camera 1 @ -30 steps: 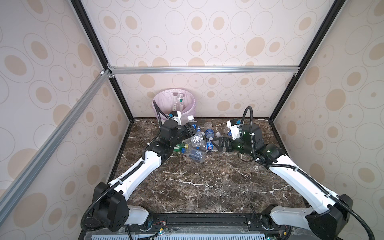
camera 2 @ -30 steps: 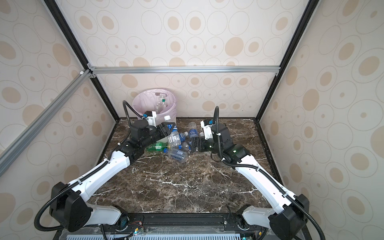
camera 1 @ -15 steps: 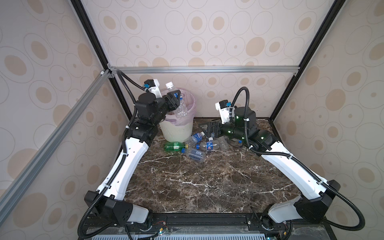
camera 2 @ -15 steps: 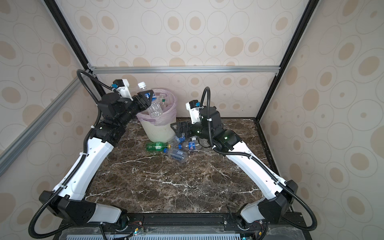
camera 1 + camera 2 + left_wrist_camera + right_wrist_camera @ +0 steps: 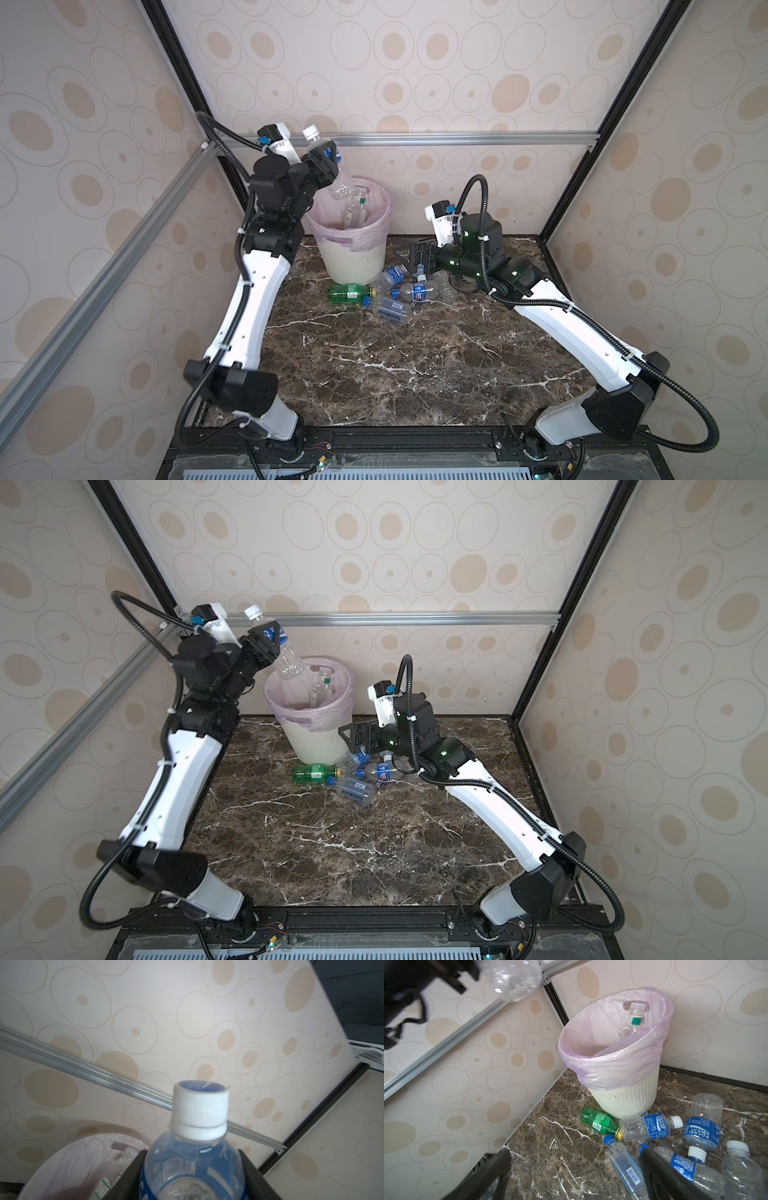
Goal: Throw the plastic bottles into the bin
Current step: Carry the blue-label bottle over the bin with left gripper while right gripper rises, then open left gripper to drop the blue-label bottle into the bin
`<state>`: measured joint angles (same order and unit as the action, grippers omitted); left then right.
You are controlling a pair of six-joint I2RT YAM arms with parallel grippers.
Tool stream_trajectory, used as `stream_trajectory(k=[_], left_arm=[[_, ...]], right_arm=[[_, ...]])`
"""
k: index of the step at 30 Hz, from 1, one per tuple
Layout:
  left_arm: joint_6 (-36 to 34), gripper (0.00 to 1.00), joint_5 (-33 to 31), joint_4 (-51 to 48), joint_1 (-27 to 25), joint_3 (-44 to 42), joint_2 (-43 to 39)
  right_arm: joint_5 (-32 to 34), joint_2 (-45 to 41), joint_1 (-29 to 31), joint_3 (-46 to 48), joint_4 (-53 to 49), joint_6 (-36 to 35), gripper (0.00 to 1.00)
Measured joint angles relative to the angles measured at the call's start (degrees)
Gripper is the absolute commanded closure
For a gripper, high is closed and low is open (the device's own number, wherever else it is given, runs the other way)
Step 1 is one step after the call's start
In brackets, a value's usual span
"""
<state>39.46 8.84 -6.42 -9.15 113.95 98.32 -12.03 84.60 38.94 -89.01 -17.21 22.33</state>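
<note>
Holds a white-capped clear bottle (image 5: 338, 178) in the left pincer (image 5: 328, 160), raised high over the left rim of the bin (image 5: 353, 257) in both top views. Clamps it at the blue label, one jaw pressed against each side (plainest in the left wrist view of the bottle (image 5: 195, 1159)). Tilts it cap up, base slanting down, well above the pink-lined mouth.

Already inside the bin: a clear bottle with a green band (image 5: 632, 1022), leaning neck-up against the liner.

Spreads the right pincer (image 5: 417, 261) wide with nothing between the jaws, high over the bottles just right of the bin's foot.

On the dark marble surface (image 5: 395, 365), bunched at the foot of the bin:
- a green bottle (image 5: 598, 1123) with a yellow cap, on its side just beside the bin
- a Pocari Sweat bottle (image 5: 648, 1127) lying across, base at that yellow cap
- a second Pocari Sweat bottle (image 5: 703, 1124) lying with its white cap toward the right wrist camera
- a blue-capped clear bottle (image 5: 623, 1164) with a barcode label

Farther along, two more bottles, partly hidden behind a finger of the right pincer.
</note>
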Motion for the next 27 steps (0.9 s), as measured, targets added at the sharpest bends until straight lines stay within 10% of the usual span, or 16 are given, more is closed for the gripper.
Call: stream_trajectory(k=[2,8,27], left_arm=[[1.11,0.01,1.60,-2.25,0.52,2.08,6.82],[1.81,0.01,3.34,-8.74,0.15,-3.10,9.05],[1.16,0.01,5.81,2.95,-5.27,-24.37,-19.89]], right_arm=[[-0.02,-0.11,0.00,1.95,0.44,0.74,0.00],[0.02,-0.76,0.00,5.90,0.55,1.86,0.00],[5.44,-4.90,-0.72,9.70,-1.22,3.21,0.00]])
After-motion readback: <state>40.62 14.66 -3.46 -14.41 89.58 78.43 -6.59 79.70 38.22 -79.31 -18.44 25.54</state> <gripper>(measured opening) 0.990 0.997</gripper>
